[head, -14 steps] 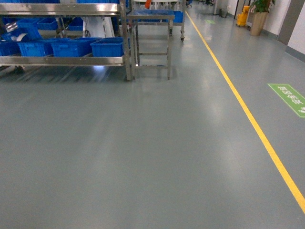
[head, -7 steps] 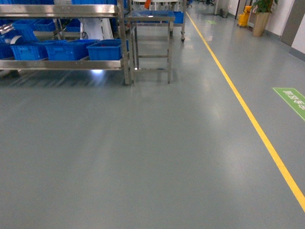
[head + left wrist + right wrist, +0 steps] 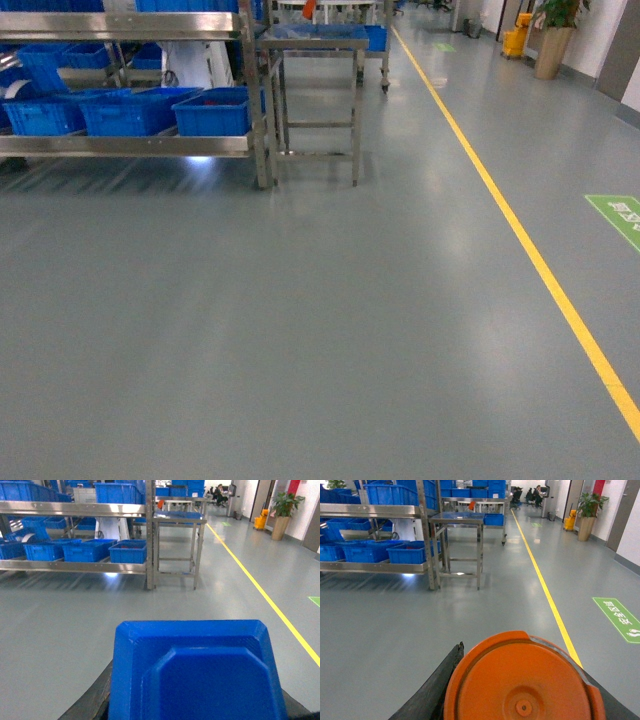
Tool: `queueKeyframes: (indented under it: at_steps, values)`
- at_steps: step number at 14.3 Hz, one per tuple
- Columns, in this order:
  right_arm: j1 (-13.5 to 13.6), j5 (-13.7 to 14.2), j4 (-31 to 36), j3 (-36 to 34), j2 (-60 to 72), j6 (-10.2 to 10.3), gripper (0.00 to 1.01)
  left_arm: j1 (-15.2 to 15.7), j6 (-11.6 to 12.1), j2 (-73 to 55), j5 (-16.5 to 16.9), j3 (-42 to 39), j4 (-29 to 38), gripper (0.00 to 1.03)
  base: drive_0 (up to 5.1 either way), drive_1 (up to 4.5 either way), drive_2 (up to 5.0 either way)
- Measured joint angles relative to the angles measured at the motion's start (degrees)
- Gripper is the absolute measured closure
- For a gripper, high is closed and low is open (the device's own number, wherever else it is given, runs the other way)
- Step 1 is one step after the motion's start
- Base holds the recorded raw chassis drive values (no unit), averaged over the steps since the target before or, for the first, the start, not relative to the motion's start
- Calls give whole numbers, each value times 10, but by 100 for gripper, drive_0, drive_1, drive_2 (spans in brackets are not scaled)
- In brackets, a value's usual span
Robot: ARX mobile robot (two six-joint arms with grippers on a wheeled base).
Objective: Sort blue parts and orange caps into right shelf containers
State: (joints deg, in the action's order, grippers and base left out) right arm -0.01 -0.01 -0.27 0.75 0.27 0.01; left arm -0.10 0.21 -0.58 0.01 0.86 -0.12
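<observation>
In the left wrist view a blue part (image 3: 200,675), blocky with bevelled corners, fills the lower frame. My left gripper (image 3: 196,706) is shut on it, with a dark finger (image 3: 92,702) showing at its left side. In the right wrist view a round orange cap (image 3: 522,680) sits face-on, and my right gripper (image 3: 520,702) is shut on it, a black finger (image 3: 436,690) showing at its left. Both are held above the grey floor. Neither gripper appears in the head view.
A steel shelf (image 3: 130,145) with blue crates (image 3: 215,112) stands at the far left. A small steel table (image 3: 315,40) is beside it. A yellow floor line (image 3: 530,250) runs along the right, with a green floor sign (image 3: 620,215) beyond it.
The head view has advanced: the shelf, table and green sign sit lower in the frame, and the shelf has slid slightly left.
</observation>
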Motion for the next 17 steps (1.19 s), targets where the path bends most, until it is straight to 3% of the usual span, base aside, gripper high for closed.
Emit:
queueKeyframes:
  at_steps: [17]
  values:
    - [0, 0, -1, 0, 0, 0, 56, 0, 0, 0, 0, 0, -3, 59, -1, 419, -420]
